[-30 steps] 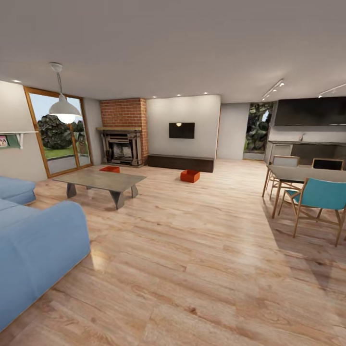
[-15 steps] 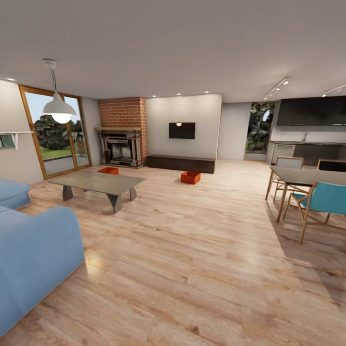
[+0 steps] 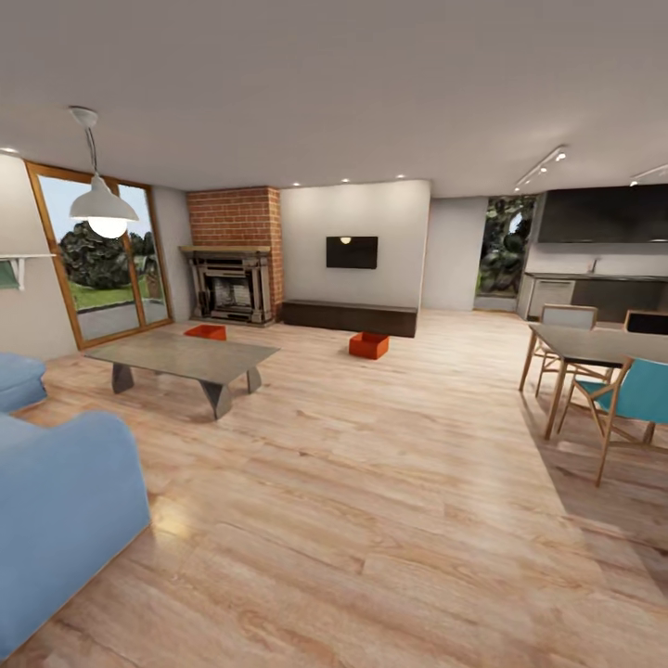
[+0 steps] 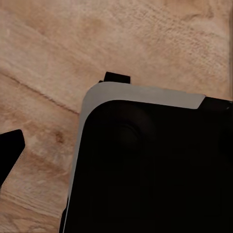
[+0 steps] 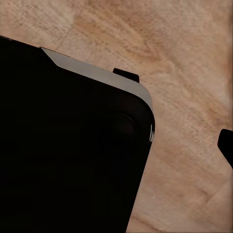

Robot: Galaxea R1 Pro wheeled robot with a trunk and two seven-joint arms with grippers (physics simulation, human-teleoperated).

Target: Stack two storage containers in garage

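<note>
Far across the living room's wood-plank floor (image 3: 390, 482), both storage containers sit on the planks near the back wall. One orange-red container (image 3: 368, 345) lies just in front of the long dark wood bench (image 3: 349, 316) that runs under the black TV (image 3: 352, 251), toward that bench's right end and a little apart from it. The other container (image 3: 205, 331) rests on the floor beyond the far edge of the low grey coffee table (image 3: 182, 354), in front of the brick fireplace (image 3: 232, 283); the table's top hides its lower part. The two bins are well apart from each other.

A blue sofa (image 3: 56, 501) fills the near left corner, a white pendant lamp (image 3: 103, 204) hangs above it, and a glazed door (image 3: 93, 269) opens on greenery. On the right stand a dining table (image 3: 598, 345) and a teal chair (image 3: 631, 399), with a dark kitchen counter (image 3: 594, 283) behind.

Each wrist view looks down on light wood planks past a large dark, grey-edged body that covers most of the picture. In the left wrist view a black tip (image 4: 9, 155) juts in at the edge, and another black tip (image 5: 226, 143) does so in the right wrist view. Whether either set of jaws is open or closed cannot be told; nothing is seen held.
</note>
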